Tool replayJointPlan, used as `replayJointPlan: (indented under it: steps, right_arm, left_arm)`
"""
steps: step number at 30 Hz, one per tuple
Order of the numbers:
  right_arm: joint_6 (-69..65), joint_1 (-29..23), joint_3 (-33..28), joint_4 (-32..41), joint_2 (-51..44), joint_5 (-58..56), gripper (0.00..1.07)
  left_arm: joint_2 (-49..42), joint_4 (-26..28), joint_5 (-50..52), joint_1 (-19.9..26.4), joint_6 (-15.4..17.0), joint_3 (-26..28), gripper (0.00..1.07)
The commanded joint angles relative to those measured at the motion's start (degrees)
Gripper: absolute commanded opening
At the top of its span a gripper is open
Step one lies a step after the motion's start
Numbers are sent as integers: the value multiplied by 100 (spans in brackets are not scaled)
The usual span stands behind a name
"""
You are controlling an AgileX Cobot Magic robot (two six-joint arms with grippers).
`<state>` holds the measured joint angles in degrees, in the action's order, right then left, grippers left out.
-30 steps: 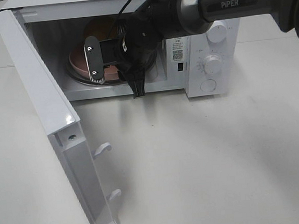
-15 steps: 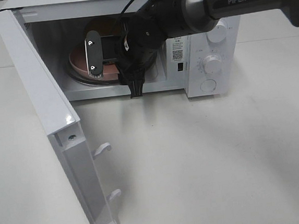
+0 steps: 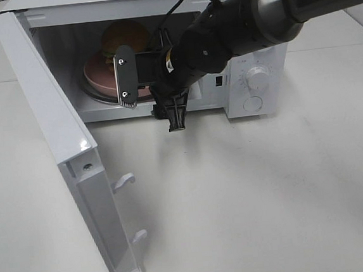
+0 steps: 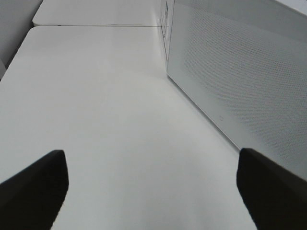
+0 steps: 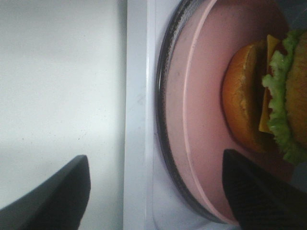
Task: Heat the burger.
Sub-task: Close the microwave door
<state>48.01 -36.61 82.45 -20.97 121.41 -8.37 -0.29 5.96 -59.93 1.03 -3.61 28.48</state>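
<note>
Burger [image 3: 124,36]: sitting on the pink plate [image 3: 94,77] inside your open microwave [image 3: 258,100].
Right gripper [image 3: 149,95]: hovering at the doorway, fingers spread, gripping nothing.
Left gripper [image 4: 153,187]: hanging over the table [image 4: 96,96] with fingers spread, seemingly beside the microwave's outer wall.

Right arm [image 3: 266,7]: dark grey rounded tube links, dull sheen
Marking: white "PiPER" lettering on the upper link
Wrist [image 3: 184,56]: black, bulky, small white sticker on its side
Cables [image 3: 169,11]: thin, black, looping above the arm
Right gripper [image 5: 153,196]: one finger [image 3: 125,76] a flat grey plate, rounded ends, two bright screws, ribbed edge; tips dark, finely textured in the wrist view
Left gripper [image 4: 153,187]: two plain black wedge tips, blurred
</note>
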Motion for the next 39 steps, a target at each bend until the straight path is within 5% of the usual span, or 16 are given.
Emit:
replayJointPlan:
  steps: [1,20,28,39]
  right_arm:
    - [-52,17,-367,-74,-350,395,78]
    - [-825,34,-1948,-327,-1942,659,76]
    - [-2275,34,-2573,-315,-2727,653,77]
    - [-4801,52,-2893,-206,-3793,-1438,77]
  left_arm:
    - [-149,6,52,0,11,-11,87]
    - [-149,6,52,0,11,-11,87]
    - [-149,6,52,0,11,-11,87]
    - [-149,6,52,0,11,-11,87]
